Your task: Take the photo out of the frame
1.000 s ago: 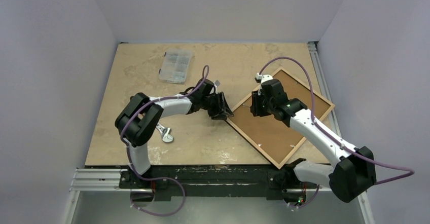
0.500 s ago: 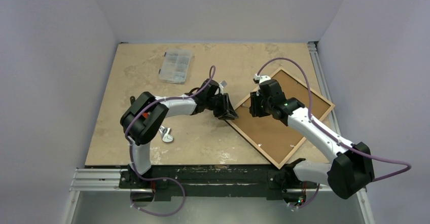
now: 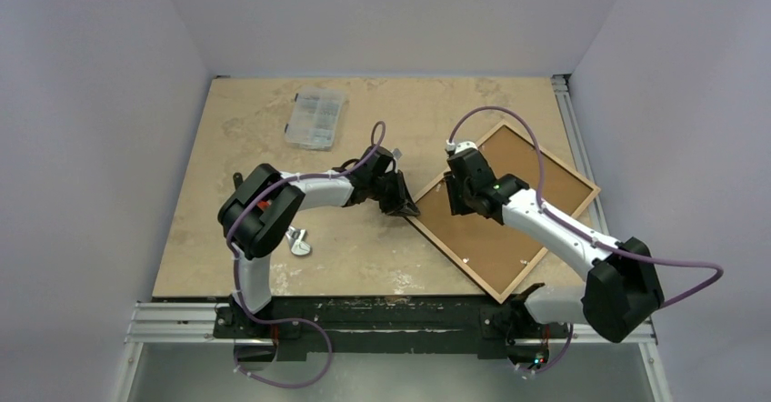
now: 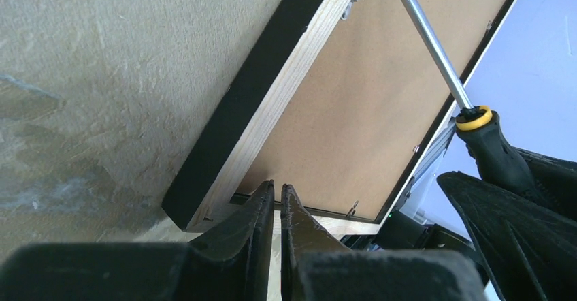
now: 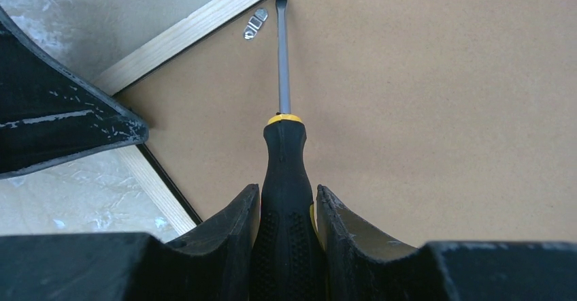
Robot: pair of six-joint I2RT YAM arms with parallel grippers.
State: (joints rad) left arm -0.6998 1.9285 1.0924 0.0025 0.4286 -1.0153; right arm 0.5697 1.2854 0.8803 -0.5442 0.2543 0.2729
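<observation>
The frame [image 3: 573, 171] lies face down at the table's right, brown backing up, pale wooden edge [image 4: 272, 103] showing. The photo is hidden under the backing. My left gripper [image 3: 407, 206] sits at the frame's left corner, and its jaws [image 4: 277, 186] are shut over the wooden edge with nothing visible between them. My right gripper [image 3: 455, 197] is shut on a screwdriver [image 5: 286, 158] with a black handle and a yellow collar. The blade tip rests on the backing beside a small metal tab [image 5: 255, 24] at the frame's inner edge. The screwdriver's shaft [image 4: 435, 56] crosses the left wrist view.
A clear plastic parts box [image 3: 315, 118] stands at the back left of the table. A small silver metal tool [image 3: 295, 241] lies beside the left arm. A metal rail [image 3: 568, 111] runs along the table's right edge.
The left jaws have closed from partly open, and the gripper has stayed at the frame's corner. The right arm has shifted a little lower with the screwdriver.
</observation>
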